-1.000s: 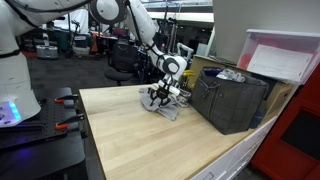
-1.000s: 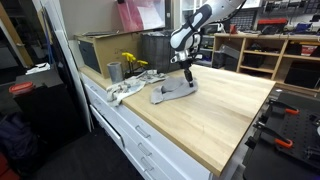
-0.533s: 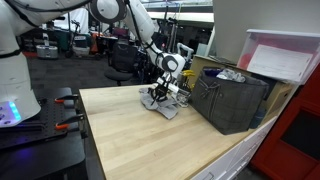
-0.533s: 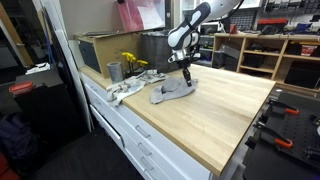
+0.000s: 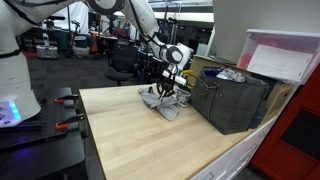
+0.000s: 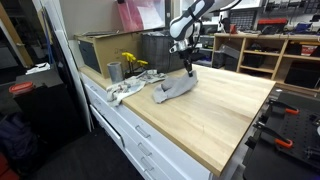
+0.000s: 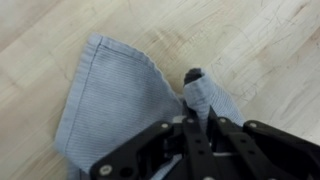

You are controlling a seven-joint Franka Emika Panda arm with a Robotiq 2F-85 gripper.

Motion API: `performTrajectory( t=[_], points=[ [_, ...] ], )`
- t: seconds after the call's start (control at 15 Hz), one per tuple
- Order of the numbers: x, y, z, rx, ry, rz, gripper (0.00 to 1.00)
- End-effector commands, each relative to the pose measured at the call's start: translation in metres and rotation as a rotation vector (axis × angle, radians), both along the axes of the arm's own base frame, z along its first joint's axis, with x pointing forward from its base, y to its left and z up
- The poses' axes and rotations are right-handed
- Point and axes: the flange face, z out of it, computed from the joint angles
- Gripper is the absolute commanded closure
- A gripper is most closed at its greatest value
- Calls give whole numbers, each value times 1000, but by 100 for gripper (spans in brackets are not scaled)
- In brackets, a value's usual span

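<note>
Gripper (image 7: 196, 120) nearly closed, pinching a raised fold of a grey cloth (image 7: 110, 100). The rest lies on the bench (image 7: 40, 40), spreading toward 9 o'clock in the wrist view. The pinch looks shallow, so the fold may slip out under the cloth's own weight.

Even, soft indoor light; wrist view blurry, the claw (image 7: 197, 118) out of focus.
</note>
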Motion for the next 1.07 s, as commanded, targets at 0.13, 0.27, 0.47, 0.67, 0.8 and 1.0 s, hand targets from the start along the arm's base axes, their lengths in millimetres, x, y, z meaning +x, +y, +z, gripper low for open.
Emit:
performTrajectory(
  t=[0.13, 0.27, 0.47, 0.67, 0.8, 1.0],
  points=[
    [-10, -17, 32, 8, -5, 0, 99],
    [-11, -18, 43, 28, -20, 11, 99],
    [-19, -16, 66, 46, -59, 56, 99],
    [-34, -8, 85, 55, -64, 65, 99],
    [-45, 8, 91, 68, -67, 39, 99],
    [-62, 53, 92, 108, -71, -18, 99]
  ],
)
